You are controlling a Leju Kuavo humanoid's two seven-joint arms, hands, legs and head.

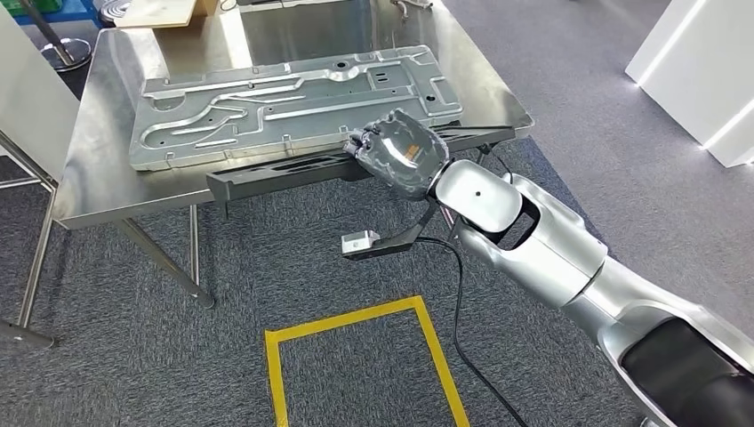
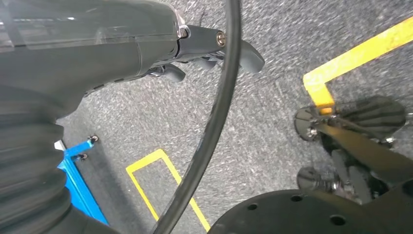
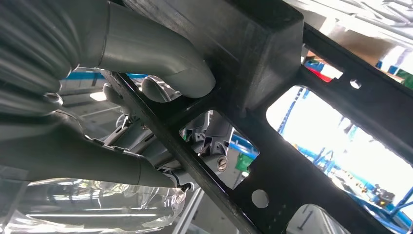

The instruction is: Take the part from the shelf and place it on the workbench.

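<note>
Right hand point(image 1: 402, 153): grips black bracket point(image 1: 293, 169) mid-length; bracket's long axis runs crosswise along table point(image 1: 98, 178) edge.
Left hand point(image 2: 204, 46): hangs, fingers open, holding nothing.

Your long black bar part point(image 1: 293, 169) looks like matt, dull plastic, with holes cut in it. The flat grey stamped metal plate point(image 1: 293, 102) is dull, with raised ridges. The shiny steel workbench point(image 1: 107, 151) is smooth and glints like a mirror. Your right hand point(image 1: 400, 151) has a glossy dark shell and smooth grey rubbery fingers point(image 3: 160, 63). The grey carpet floor point(image 1: 267, 267) looks rough and fuzzy.
</note>
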